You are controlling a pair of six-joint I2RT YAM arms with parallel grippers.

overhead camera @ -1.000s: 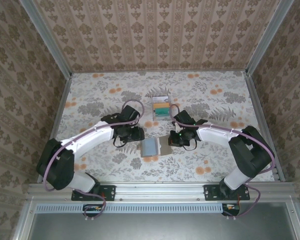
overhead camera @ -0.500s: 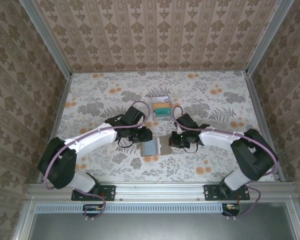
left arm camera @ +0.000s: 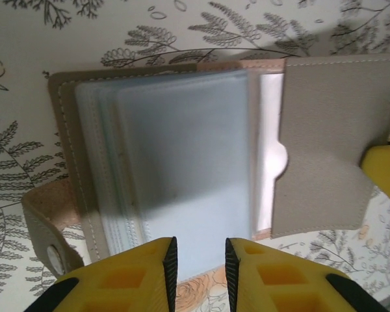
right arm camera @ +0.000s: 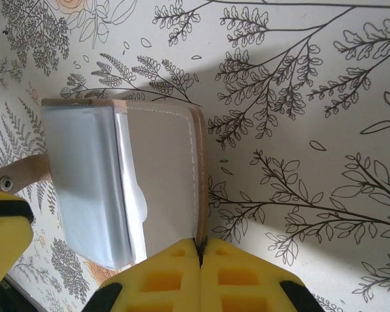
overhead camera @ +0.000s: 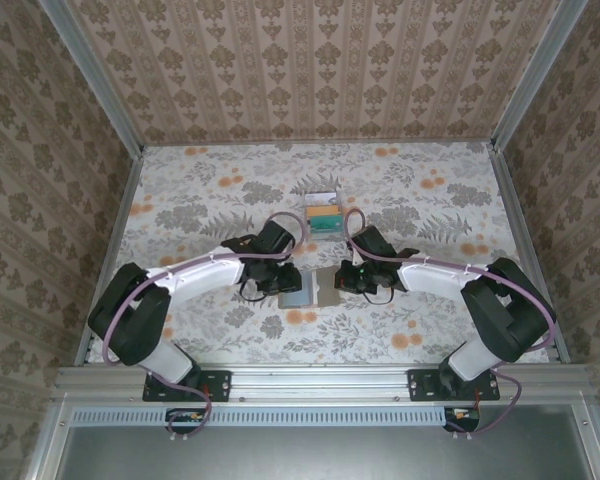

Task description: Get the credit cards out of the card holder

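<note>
1. the left gripper (left arm camera: 200,251) is hanging over the near edge of the card holder (left arm camera: 325,130) with its jaws standing narrow, a slim gap between them. the lower edge of the pale blue sleeves (left arm camera: 182,162) is lying in line with that gap, and i cannot tell whether anything is being pinched.
2. the right gripper (right arm camera: 200,252) is sitting fully closed. the outer edge of the holder's right panel is running straight into the seam between its fingers, so it appears to be pinning that panel.
3. the card holder is lying open on the flowered table (right arm camera: 299,130) between the two grippers, its snap strap (left arm camera: 49,240) sticking out on the left arm's side. a small white-rimmed box (overhead camera: 321,215) is sitting just beyond it.
4. as i am judging it, one arm is steadying the holder while the other is going for the sleeves. these are looking cloudy, so i cannot tell whether the credit cards are sitting inside.
5. the next move is calling for the left fingers to catch one card's edge alone, not the whole sleeve stack, and draw it out along its slot.
</note>
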